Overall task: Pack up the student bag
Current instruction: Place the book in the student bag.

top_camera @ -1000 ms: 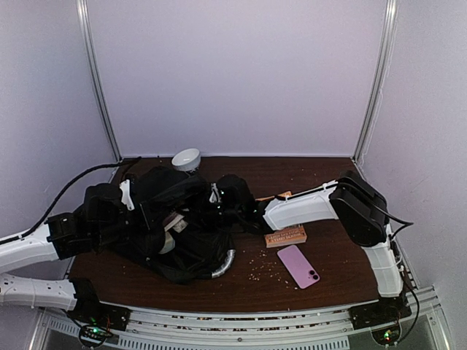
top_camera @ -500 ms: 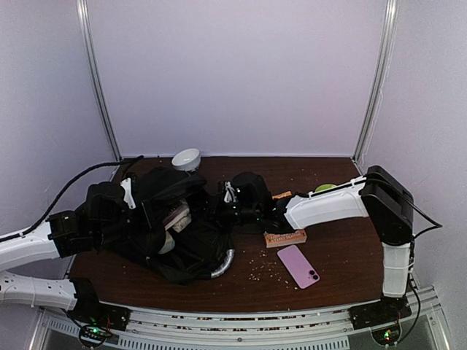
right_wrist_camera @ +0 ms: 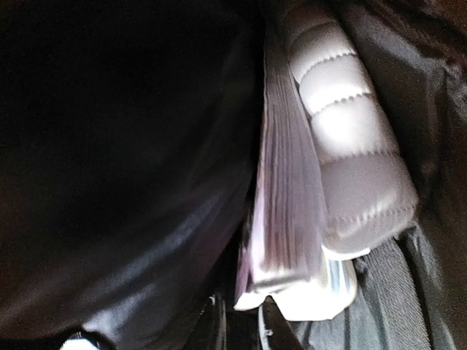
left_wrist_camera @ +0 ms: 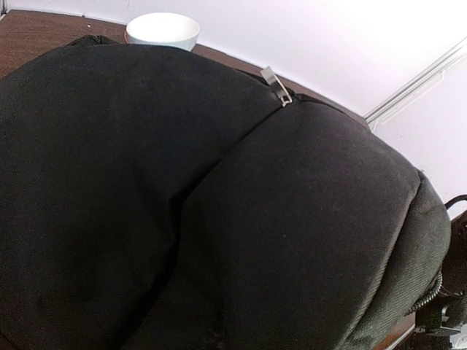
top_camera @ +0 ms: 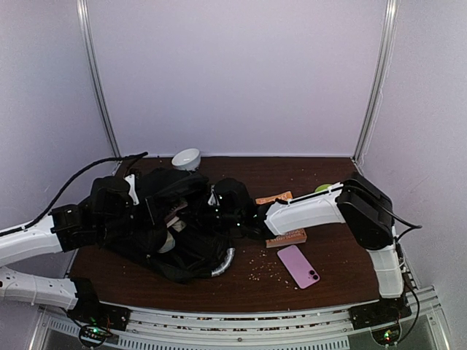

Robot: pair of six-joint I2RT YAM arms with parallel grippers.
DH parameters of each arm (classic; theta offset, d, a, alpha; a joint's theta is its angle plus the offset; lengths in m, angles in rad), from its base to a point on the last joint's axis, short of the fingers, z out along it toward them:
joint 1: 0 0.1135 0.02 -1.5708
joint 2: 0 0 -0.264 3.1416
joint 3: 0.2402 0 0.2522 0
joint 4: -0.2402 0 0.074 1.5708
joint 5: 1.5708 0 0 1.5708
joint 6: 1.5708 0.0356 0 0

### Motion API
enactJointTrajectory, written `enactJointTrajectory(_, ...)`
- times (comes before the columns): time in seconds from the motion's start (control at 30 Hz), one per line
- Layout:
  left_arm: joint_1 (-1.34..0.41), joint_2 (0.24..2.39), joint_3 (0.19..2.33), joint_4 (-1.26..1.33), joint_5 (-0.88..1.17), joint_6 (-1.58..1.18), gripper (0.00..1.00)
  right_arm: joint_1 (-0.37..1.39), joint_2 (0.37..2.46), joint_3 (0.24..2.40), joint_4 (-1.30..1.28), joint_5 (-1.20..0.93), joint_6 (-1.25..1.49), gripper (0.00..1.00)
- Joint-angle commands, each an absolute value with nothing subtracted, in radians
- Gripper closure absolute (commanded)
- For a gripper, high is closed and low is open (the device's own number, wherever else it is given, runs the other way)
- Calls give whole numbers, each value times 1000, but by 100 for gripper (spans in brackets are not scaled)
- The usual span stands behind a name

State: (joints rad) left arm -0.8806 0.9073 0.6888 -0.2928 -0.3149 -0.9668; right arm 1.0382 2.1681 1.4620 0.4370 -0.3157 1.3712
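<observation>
A pink slab phone [top_camera: 298,266] lay nearest on the brown wooden table [top_camera: 343,271], with a ribbed brown block [top_camera: 285,238] just beyond it. The large black fabric student bag [top_camera: 188,257] sprawled left of centre. The left gripper [top_camera: 128,208] was clenched against the bag's left side. The right gripper [right_wrist_camera: 239,324] was inside the bag, beside a pale book [right_wrist_camera: 281,204]; I could not tell whether its fingers gripped anything. A white bowl [top_camera: 186,158] stood farthest.

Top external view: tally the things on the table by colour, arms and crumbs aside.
Black: 1, student bag
White: 1, bowl
Pink: 1, phone
Orange-brown: 2, box, flat piece
Green: 1, part-hidden thing
Total: 6
</observation>
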Motion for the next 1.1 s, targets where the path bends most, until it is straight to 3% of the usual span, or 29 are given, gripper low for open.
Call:
enactJointTrajectory(0.0, -879, 884, 767, -112, -300, -956, 100, 1042, 2205, 1527, 429, -243, 1404, 88)
enactJointTrajectory(0.4, -880, 870, 746, -99, -237, -987, 100, 1038, 2371, 1750, 331, -169, 1464, 95)
enactJointTrajectory(0.57, -881, 854, 746, -123, -263, -988, 100, 1028, 2368, 1796, 275, -206, 1405, 82)
enactJointTrajectory(0.8, -871, 819, 741, -184, -373, -959, 100, 1007, 2155, 1568, 317, -284, 1329, 61)
enactJointTrajectory(1.07, -833, 858, 791, -220, -409, -916, 100, 995, 1919, 1300, 323, -366, 1257, 54)
